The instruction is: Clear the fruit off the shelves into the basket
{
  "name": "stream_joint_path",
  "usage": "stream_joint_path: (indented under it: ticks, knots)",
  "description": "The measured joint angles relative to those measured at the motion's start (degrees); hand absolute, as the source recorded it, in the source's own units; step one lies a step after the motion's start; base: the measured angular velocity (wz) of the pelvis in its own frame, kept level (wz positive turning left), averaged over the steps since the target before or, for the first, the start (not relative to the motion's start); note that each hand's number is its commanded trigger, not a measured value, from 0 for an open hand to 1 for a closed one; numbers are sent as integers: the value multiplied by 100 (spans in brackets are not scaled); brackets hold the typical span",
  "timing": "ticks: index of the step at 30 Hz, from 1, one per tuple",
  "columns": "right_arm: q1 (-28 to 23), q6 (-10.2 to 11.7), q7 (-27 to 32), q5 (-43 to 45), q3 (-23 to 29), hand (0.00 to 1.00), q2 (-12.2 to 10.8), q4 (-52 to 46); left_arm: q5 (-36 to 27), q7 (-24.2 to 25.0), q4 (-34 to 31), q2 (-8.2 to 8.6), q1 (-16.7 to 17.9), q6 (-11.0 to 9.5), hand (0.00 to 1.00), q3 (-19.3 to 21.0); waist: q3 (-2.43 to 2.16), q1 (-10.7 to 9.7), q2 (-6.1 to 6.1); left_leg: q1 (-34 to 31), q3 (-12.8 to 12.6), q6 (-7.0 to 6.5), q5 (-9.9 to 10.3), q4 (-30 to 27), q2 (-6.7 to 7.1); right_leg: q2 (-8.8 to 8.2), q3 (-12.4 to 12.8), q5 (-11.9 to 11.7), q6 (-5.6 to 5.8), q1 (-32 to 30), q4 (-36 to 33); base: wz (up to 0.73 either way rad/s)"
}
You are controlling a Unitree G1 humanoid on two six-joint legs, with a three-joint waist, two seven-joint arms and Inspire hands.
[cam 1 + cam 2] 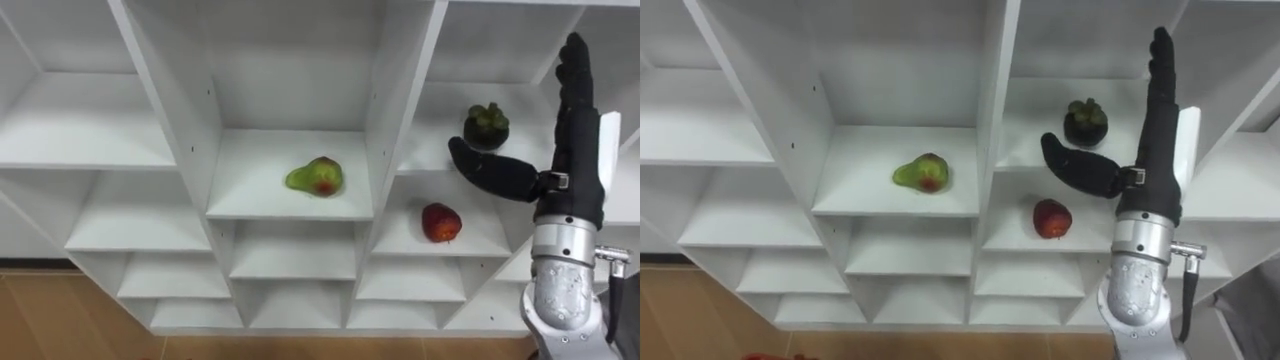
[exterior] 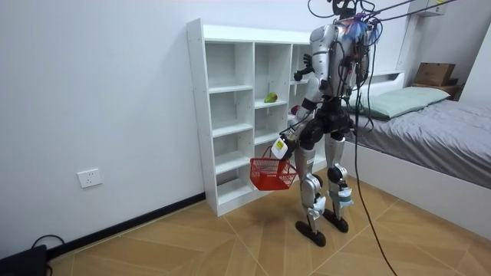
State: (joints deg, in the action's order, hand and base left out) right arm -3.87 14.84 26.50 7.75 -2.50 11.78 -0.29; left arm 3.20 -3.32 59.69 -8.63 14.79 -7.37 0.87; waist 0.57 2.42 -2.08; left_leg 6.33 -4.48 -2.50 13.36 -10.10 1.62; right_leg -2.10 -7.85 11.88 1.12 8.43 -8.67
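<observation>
A green-and-red pear (image 1: pixel 316 177) lies in the middle compartment of the white closet (image 1: pixel 395 90). In the compartment to its right a dark mangosteen (image 1: pixel 486 125) sits on the upper shelf, with a red apple (image 1: pixel 441 222) on the shelf below. My right hand (image 1: pixel 575 150) is raised in front of that right compartment. It is open, with its fingers straight up and its thumb stretched left just below the mangosteen, touching no fruit. In the room view my left hand (image 2: pixel 281 147) hangs low, shut on the handle of a red basket (image 2: pixel 274 173).
I stand upright facing the closet's right columns. Other compartments around the fruits hold nothing. A bed (image 2: pixel 430 115) stands close behind me at the room view's right, with a cardboard box (image 2: pixel 433 73) beyond it. The wooden floor (image 2: pixel 192 245) spreads out to the room view's left.
</observation>
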Motion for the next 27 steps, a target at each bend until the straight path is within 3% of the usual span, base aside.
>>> stream_joint_path:
  ticks: [6,14,20,27]
  knots:
    - [54,6,0,-52,84,0,35,77,28,14,-4,12,22,0,100,9,0,1,56,-2,32,2,-1,-5,0,1,-13,-1,-1,2,2,2]
    - [389,3,-171,-299,185,0,304,793,24,142,-128,3,5,47,100,15,-28,99,-20,35,81,4,-3,-31,2,-1,-38,-1,-1,64,6,1]
    - [518,-107,-405,-388,185,0,307,1062,27,267,-307,11,31,111,100,133,-44,162,-84,15,170,14,-34,-38,11,-8,-132,-3,-5,77,3,8]
    - [897,-190,-549,-401,209,0,308,1079,30,413,-307,-15,35,113,100,198,-28,190,-70,6,223,25,-64,-56,11,-12,-239,-16,-25,113,3,6]
